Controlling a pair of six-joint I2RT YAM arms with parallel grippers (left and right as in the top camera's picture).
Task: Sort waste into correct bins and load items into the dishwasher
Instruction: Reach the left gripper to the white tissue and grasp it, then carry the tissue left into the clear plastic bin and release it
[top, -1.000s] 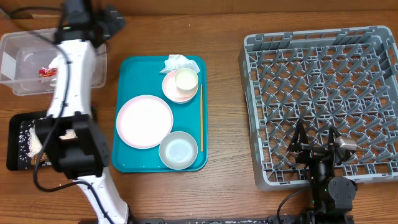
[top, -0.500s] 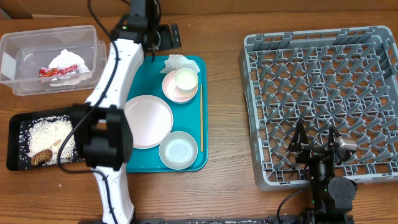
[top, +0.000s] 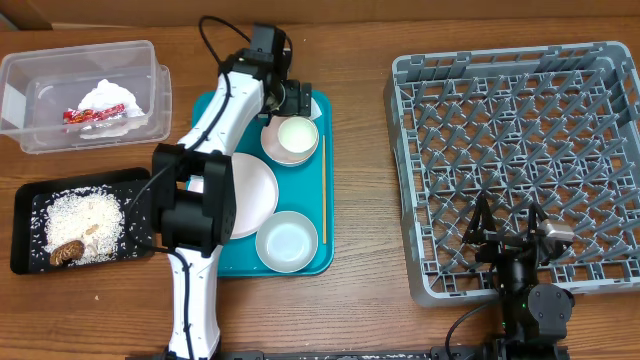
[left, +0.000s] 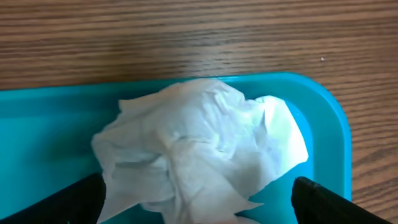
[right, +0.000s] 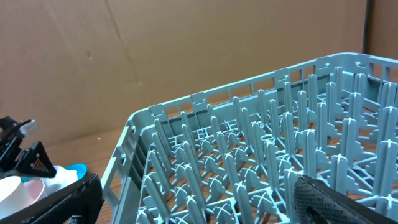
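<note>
My left gripper (top: 293, 97) is open and low over a crumpled white napkin (left: 199, 143) at the far edge of the teal tray (top: 205, 110). Its fingers (left: 198, 205) straddle the napkin, which is mostly hidden under the gripper in the overhead view. The clear tub (top: 30, 75) holds another napkin (top: 110, 97) and the red-and-white wrapper (top: 85, 116). The black tray (top: 22, 215) holds rice crumbs and a brown lump (top: 68, 251). The pink plate (top: 258, 195), the small pink dish (top: 272, 148) with the white cup (top: 298, 131) on it, and the bowl (top: 287, 241) sit on the teal tray. My right gripper (right: 196, 199) is open over the grey dish rack (top: 520, 150).
A thin wooden stick (top: 323, 190) lies along the teal tray's right side. My left arm (top: 215, 140) crosses the tray's left part and covers part of the pink plate. Bare wood lies between the tray and the rack. The right gripper also shows in the overhead view (top: 510, 240).
My left arm swung right from over the clear tub to the teal tray's far edge, above the napkin there. The tub and black tray are now uncovered. The right arm has not moved.
</note>
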